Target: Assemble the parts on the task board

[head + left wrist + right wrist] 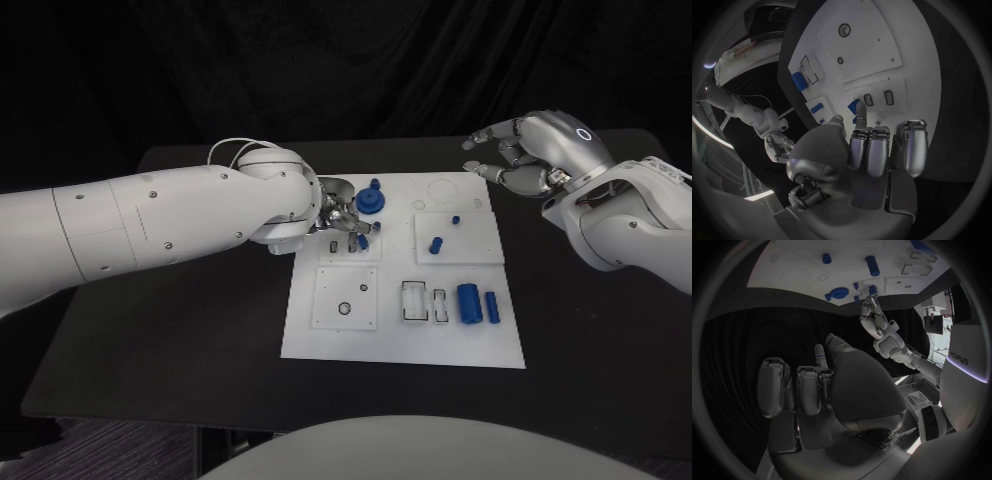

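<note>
Two hands, one busy: my left hand point(335, 212) reaches for a small blue part point(362, 240) at the task board point(346, 340)'s far left; my right hand point(531, 150) hovers, holding nothing, off its far right corner

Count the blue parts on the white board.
7: a round blue knobbed part at the white task board's far edge, two small blue pieces by the left hand, a stud, a peg, a thick cylinder beside a slim cylinder. The hand may hide others.
</note>
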Controlling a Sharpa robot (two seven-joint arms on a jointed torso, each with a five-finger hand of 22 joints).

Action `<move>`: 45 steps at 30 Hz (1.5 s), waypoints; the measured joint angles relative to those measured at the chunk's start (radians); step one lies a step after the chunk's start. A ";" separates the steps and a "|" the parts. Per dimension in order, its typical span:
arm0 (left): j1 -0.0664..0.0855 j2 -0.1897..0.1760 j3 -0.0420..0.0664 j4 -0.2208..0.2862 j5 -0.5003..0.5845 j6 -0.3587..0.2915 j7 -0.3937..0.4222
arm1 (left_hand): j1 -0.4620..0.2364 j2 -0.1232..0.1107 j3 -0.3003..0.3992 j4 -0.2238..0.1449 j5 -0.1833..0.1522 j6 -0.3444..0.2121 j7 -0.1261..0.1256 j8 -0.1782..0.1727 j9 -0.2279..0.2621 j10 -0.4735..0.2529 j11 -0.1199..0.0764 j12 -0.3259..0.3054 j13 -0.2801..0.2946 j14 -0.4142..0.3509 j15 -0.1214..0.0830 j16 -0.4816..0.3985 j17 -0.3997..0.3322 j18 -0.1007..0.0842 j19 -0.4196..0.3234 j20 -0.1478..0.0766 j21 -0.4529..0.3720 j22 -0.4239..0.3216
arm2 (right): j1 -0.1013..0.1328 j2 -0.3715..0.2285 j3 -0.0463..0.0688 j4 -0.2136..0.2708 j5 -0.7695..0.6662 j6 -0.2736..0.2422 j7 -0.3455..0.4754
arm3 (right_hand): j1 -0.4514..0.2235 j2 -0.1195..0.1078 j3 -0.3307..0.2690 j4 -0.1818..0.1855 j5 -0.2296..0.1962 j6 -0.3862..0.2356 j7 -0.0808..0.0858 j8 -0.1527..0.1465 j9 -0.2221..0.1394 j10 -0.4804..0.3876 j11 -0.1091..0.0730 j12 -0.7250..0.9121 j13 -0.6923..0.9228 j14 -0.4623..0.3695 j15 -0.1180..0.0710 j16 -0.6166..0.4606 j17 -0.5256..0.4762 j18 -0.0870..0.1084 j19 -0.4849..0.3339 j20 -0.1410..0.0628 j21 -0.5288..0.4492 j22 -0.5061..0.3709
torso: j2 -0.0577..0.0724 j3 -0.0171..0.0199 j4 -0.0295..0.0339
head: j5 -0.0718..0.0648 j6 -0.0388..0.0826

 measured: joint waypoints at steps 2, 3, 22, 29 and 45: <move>-0.001 0.002 0.000 -0.003 0.000 0.000 0.001 | 0.003 0.003 0.000 0.000 0.001 0.006 0.000 -0.003 0.000 0.000 0.000 0.000 0.000 0.000 0.000 0.000 0.000 0.000 0.000 0.000 0.000 0.000 | 0.000 0.000 0.000 0.000 0.000 0.001 0.000 | 0.004 0.004 0.001 -0.001 0.000 0.000 0.000 0.000 0.000 0.000 0.000 0.000 0.000 0.000 0.000 0.000 0.000 0.000 0.000 0.000 0.000 0.000 | 0.000 -0.0003 0.0000 | -0.001 0.000; -0.002 0.002 0.000 -0.004 0.000 0.000 0.002 | 0.009 0.000 0.003 -0.003 0.001 0.006 0.000 -0.007 0.000 0.000 0.000 0.000 0.000 0.000 0.000 0.000 0.000 0.000 0.000 0.000 -0.004 0.000 | 0.000 0.000 0.000 0.000 0.000 0.001 -0.001 | 0.004 0.004 0.001 -0.001 0.002 0.000 0.000 0.000 0.000 0.000 0.000 0.000 0.000 0.000 0.000 0.000 0.000 0.000 0.000 0.000 0.000 0.000 | 0.000 -0.0003 0.0000 | -0.001 0.000; -0.013 0.015 0.000 -0.027 0.000 0.001 0.014 | 0.041 -0.004 0.028 -0.028 0.032 0.006 0.001 -0.047 0.000 0.002 -0.002 0.000 0.002 0.000 0.000 0.000 0.000 0.000 0.000 0.000 -0.008 0.000 | 0.000 0.003 0.000 -0.001 0.000 0.010 -0.007 | 0.014 0.004 0.011 -0.010 0.028 0.006 0.001 -0.008 -0.006 -0.004 0.004 0.000 0.000 -0.004 0.004 0.000 0.000 0.000 0.000 0.000 0.000 0.000 | -0.001 -0.0012 0.0000 | -0.005 0.000; -0.015 0.021 0.000 -0.035 -0.001 0.002 0.019 | 0.065 -0.016 0.060 -0.046 0.074 0.013 0.000 -0.073 0.006 0.002 -0.002 0.000 0.002 0.000 0.000 0.000 0.000 0.000 -0.004 -0.004 -0.012 0.000 | 0.000 0.005 0.000 -0.003 0.000 0.014 -0.011 | 0.023 0.003 0.019 -0.019 0.047 0.009 -0.002 -0.011 -0.009 -0.004 0.003 -0.005 0.000 -0.004 0.004 -0.004 0.000 0.000 0.000 0.000 -0.007 0.000 | -0.001 -0.0014 0.0000 | -0.005 0.000; -0.020 0.027 0.000 -0.047 -0.001 0.011 0.025 | 0.086 -0.033 0.098 -0.065 0.114 0.020 0.000 -0.095 0.015 0.002 -0.002 0.000 0.002 0.000 0.000 0.000 0.000 0.000 -0.004 -0.003 -0.016 0.000 | 0.000 0.008 0.000 -0.006 0.000 0.021 -0.017 | 0.023 0.003 0.023 -0.023 0.059 0.013 0.002 -0.011 -0.010 -0.002 0.005 -0.008 0.000 -0.004 0.004 -0.004 0.000 0.000 0.000 0.000 -0.007 0.000 | -0.002 -0.0016 -0.0001 | -0.010 0.000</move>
